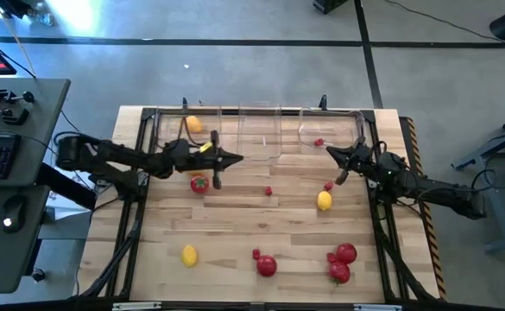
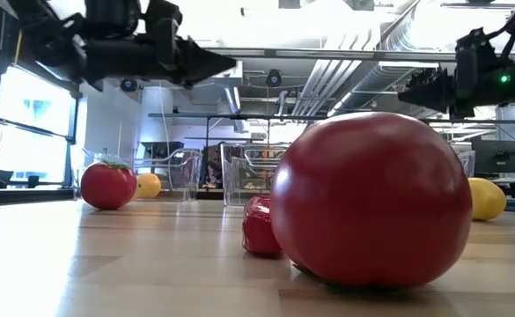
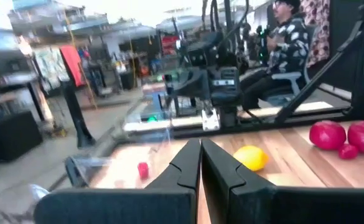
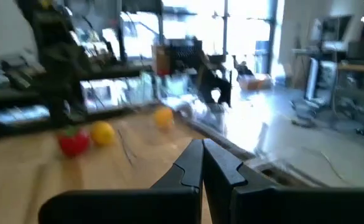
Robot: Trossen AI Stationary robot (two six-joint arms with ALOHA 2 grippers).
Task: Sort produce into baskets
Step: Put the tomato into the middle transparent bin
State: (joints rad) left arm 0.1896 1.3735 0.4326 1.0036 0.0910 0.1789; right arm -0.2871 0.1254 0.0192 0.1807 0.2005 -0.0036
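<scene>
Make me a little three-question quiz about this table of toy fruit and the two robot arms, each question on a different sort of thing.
1. Where does the orange fruit lie?
A. In the left clear bin
B. In the middle bin
C. On the bare wood at the front

2. How many clear bins stand at the table's far edge?
A. One
B. Three
C. Five

3. How do the fingers of the left tool stand?
A. Wide apart
B. Pressed together, holding nothing
C. Clamped on a lemon

Answers:
1 A: the high view shows it inside the left clear bin.
2 B: left, middle bin and right bin stand in a row.
3 B: the left wrist view shows both fingers touching, with nothing between.
</scene>
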